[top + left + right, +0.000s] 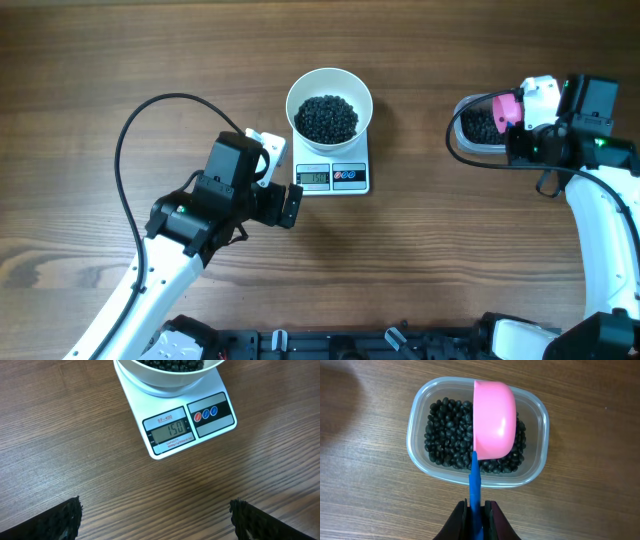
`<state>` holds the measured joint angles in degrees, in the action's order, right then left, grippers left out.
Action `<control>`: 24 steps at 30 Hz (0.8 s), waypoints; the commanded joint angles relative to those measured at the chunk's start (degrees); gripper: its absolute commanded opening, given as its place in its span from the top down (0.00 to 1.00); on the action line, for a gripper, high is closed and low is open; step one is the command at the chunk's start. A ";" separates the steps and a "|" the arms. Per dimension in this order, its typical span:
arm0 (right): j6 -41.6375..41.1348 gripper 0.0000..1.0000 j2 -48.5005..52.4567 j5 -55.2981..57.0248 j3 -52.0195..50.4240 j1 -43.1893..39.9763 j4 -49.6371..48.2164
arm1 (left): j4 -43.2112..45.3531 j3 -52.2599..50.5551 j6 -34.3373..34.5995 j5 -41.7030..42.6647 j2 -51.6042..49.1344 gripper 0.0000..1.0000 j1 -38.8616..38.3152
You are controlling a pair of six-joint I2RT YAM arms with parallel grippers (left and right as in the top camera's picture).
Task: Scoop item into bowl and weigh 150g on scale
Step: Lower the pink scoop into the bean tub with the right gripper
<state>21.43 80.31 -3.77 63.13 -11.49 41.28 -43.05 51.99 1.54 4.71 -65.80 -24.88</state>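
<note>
My right gripper is clamped on the blue handle of the pink scoop, held over the tub of beans at twelve o'clock. My left gripper stands wide apart, empty; at its twelve o'clock the scale carries the bowl, which has beans in it

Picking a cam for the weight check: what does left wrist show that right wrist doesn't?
Left wrist only: the flat white rectangular kitchen scale, its grey display reading what looks like 150, the round white bowl on it, and the open left hand. Right wrist only: the clear rounded-rectangular plastic tub and the pink plastic scoop over it, blue handle clamped in the shut right hand. Both: small black beans and the brown wooden table.
</note>
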 commanded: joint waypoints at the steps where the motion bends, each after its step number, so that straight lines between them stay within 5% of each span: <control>1: 4.81 0.96 0.37 6.40 0.15 1.86 -0.61 | 0.15 -0.26 -0.72 -0.31 -0.22 0.00 0.26; 16: 5.01 0.96 0.37 8.96 0.15 4.57 -2.19 | 0.17 -0.26 -0.70 -0.31 -0.22 0.00 0.26; 24: -8.31 0.96 0.87 -1.29 0.13 4.50 1.49 | 0.17 -0.26 -0.70 -0.31 -0.22 0.00 0.26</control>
<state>21.02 80.38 -0.03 63.13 -7.16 42.63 -43.05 51.99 1.54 4.71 -65.80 -24.88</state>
